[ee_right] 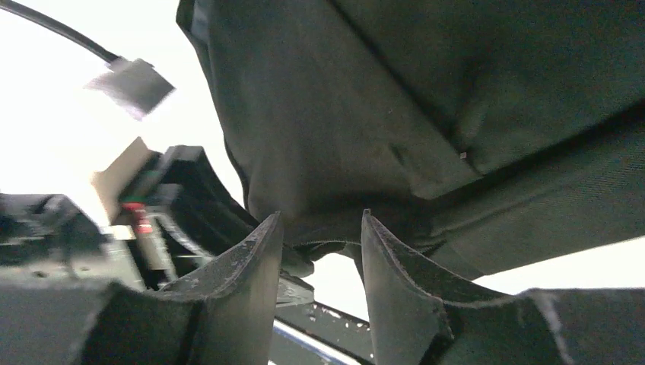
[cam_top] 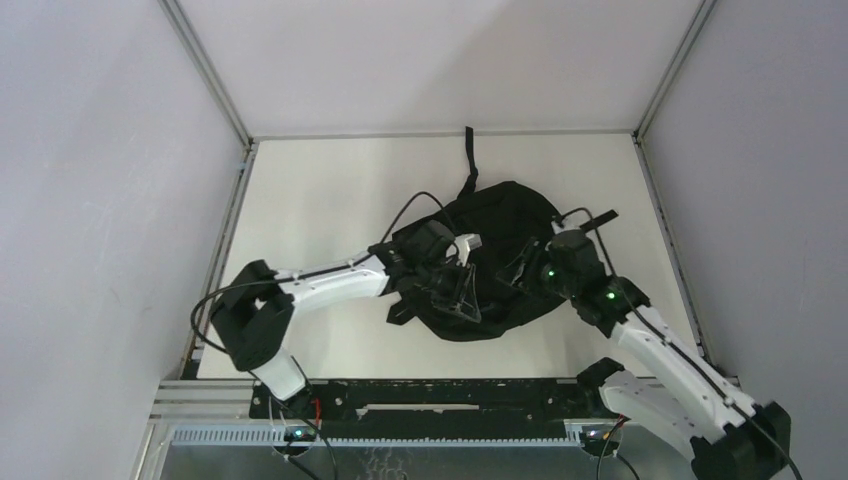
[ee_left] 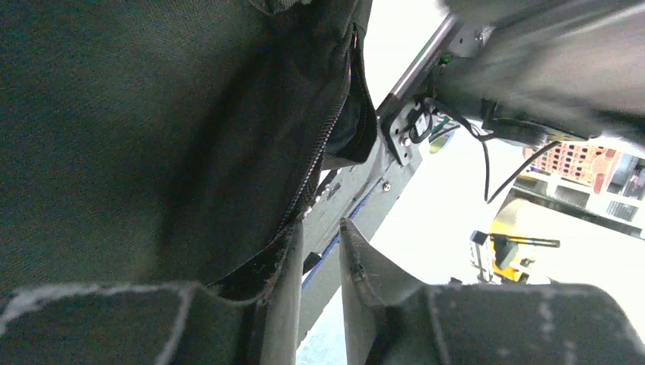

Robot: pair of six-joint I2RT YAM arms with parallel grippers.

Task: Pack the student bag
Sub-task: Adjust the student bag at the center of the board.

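The white counter (cam_top: 320,200) is carrying the student bag (cam_top: 505,215), which is lying slumped near its centre, with one strap (cam_top: 468,160) trailing toward the far edge. The bag is being engaged from two sides: by the left arm (cam_top: 330,275) at its near-left part and by the right arm (cam_top: 660,345) at its near-right part.

In the right wrist view, the right jaws are being held open, and the black fabric is lying beyond their tips. In the left wrist view, the left jaws are being held slightly spread, and background is showing through the gap. The bag's edge, with its zipper (ee_left: 323,144), is being draped against one jaw, and nothing is being gripped between the two.

The step in hand is judged to be the opening of the bag's mouth. The next move is judged to call for the zipper edge being taken between the left jaws. The two edges would then be drawn apart, without the limp fabric being allowed to slip from the right jaws.
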